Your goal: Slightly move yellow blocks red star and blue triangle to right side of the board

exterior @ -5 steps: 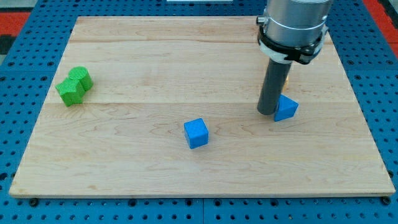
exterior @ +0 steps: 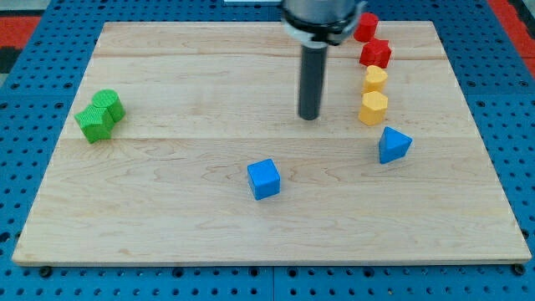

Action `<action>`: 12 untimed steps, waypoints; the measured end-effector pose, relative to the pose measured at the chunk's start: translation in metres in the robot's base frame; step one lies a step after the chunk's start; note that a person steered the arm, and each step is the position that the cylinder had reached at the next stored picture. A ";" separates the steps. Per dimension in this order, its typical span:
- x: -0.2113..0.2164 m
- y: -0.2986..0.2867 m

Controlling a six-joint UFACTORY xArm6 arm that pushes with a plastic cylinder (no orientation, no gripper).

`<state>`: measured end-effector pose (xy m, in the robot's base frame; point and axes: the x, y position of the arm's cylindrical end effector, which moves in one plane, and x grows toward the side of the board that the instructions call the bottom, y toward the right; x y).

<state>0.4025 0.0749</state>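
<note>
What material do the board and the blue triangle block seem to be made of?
The board looks like pale wood, smooth and matt: grain lines and plank seams run across it. The blue triangle block is evenly coloured with no grain showing, so painted wood or plastic; the picture cannot settle which.

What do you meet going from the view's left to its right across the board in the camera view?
Green blocks → blue cube → my tip → blue triangle. The yellow and red blocks stand in a row running away from the camera near the triangle's horizontal position, so I leave them out of the order.
</note>
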 end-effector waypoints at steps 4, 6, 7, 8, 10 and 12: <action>-0.023 0.094; -0.033 -0.002; -0.053 0.015; -0.054 0.065; -0.054 0.092; -0.101 0.055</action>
<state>0.3015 0.1297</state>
